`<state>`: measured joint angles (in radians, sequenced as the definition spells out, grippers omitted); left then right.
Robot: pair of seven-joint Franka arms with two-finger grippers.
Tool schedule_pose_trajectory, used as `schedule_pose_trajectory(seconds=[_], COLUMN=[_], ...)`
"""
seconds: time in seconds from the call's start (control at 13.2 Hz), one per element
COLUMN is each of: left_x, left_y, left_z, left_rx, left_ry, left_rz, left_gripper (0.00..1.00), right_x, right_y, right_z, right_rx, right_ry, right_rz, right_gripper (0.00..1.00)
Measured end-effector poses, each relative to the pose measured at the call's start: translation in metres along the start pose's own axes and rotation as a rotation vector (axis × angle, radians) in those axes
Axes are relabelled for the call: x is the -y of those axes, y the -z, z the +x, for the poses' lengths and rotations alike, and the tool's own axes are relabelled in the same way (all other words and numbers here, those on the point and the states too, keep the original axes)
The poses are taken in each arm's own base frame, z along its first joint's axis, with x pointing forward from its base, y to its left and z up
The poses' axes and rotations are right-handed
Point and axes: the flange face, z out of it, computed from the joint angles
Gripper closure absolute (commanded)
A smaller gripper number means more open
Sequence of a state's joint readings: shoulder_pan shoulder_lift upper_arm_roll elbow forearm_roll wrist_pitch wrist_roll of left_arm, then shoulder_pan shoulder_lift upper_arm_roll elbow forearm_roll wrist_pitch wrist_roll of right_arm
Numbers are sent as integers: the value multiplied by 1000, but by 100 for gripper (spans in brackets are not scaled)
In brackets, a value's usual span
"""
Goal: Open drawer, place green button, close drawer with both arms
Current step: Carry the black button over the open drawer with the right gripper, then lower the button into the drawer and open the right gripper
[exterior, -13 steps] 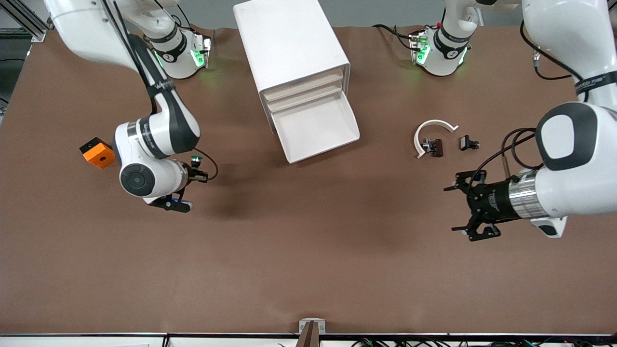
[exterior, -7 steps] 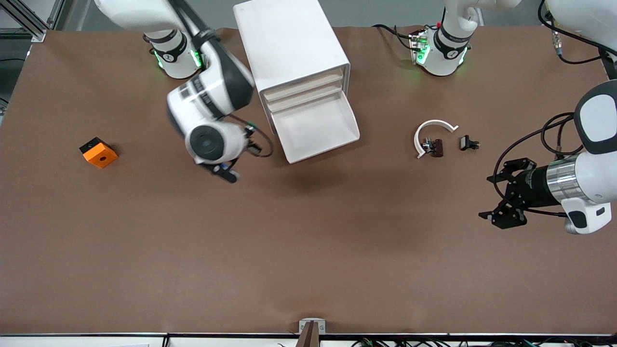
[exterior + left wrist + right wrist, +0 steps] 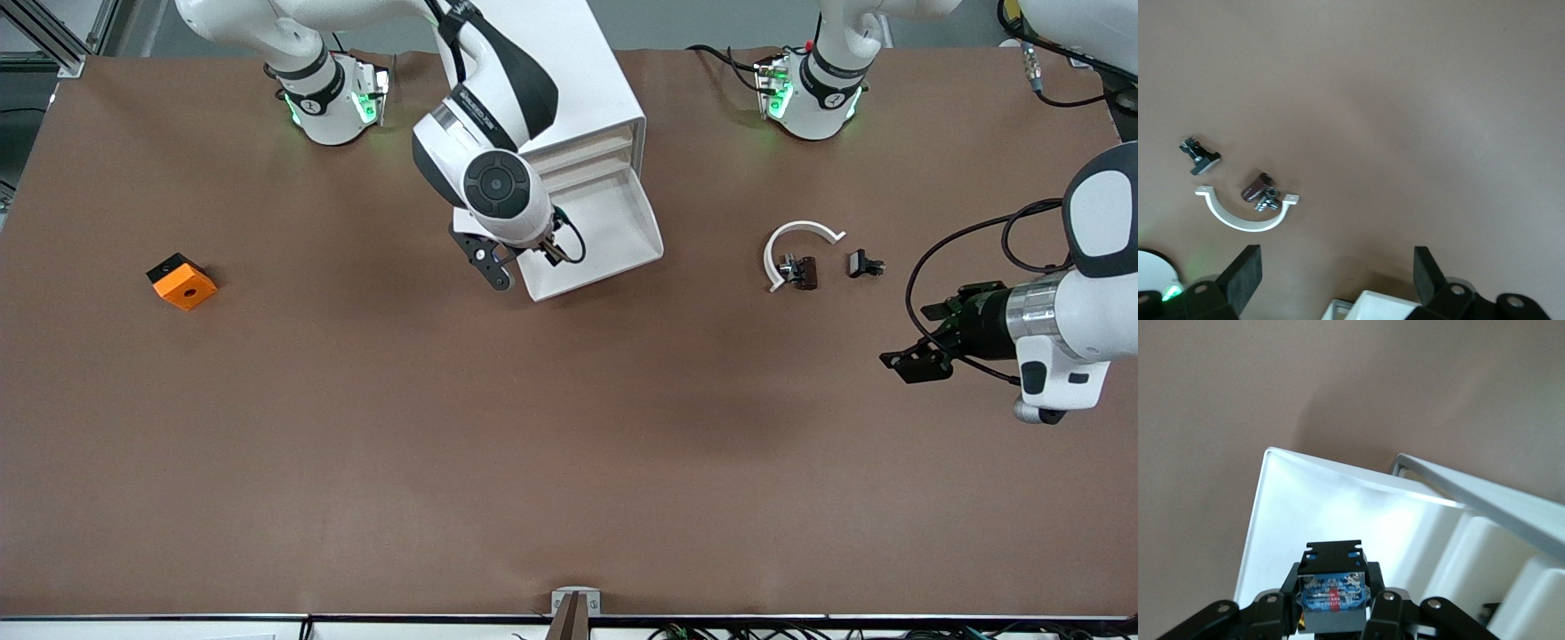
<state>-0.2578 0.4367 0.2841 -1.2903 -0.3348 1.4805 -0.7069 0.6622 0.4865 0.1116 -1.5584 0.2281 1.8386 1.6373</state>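
Note:
The cabinet (image 3: 533,80) stands between the arm bases with its lowest drawer (image 3: 605,222) pulled out. My right gripper (image 3: 524,256) is over the drawer's front corner. In the right wrist view the right gripper (image 3: 1335,600) is shut on the button (image 3: 1335,593), whose bluish base and black body show just above the white tray (image 3: 1305,513). The arm's wrist hides the button in the front view. My left gripper (image 3: 920,356) is open and empty, high over the table at the left arm's end; its fingers (image 3: 1245,273) stand wide apart in the left wrist view.
An orange block (image 3: 181,281) lies toward the right arm's end. A black-brown clip with a white curved strip (image 3: 796,262) and a small black piece (image 3: 864,264) lie between the drawer and the left gripper. Both show in the left wrist view, the clip (image 3: 1248,207) and the piece (image 3: 1199,155).
My right arm has carried the button from beside the orange block to over the open drawer. My left arm has drawn back toward its own end of the table.

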Motion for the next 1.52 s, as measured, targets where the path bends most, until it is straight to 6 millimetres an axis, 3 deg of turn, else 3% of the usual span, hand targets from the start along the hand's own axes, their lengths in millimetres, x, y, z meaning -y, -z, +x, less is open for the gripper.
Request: schedule_pose_trajectory(seconds=[0.23,0.53,0.76,0.99,1.29,1.44,1.52], left_x=[0,-21,-19,-23,-39,-39,-39], left_y=[-24,-96,-139,-169,-195,-207,-213], left_z=[-8,-21,-36,-63,-89,-91,-92], left_rx=[6,-5,-9,-5,-22,-40,-46], left_ry=[-30,-62,-76,-118,-172,-175,-176], left_rz=[59,79,78,71,58,48,45], left_gripper=[0,0,0,0,0,0,0], right_x=[11,12,9,15,22,22,22], right_y=[-30,-55,-60,-70,-90,-91,-91], right_z=[-12,-38,-54,-53,-54,-54,-54], right_rx=[-2,-13,-18,-16,-16,-16,-16], right_ry=[-38,-46,-31,-33,-33,-33,-34], right_rz=[4,-5,-8,8,17,16,17], right_gripper=[71,69,67,66,59,43,19])
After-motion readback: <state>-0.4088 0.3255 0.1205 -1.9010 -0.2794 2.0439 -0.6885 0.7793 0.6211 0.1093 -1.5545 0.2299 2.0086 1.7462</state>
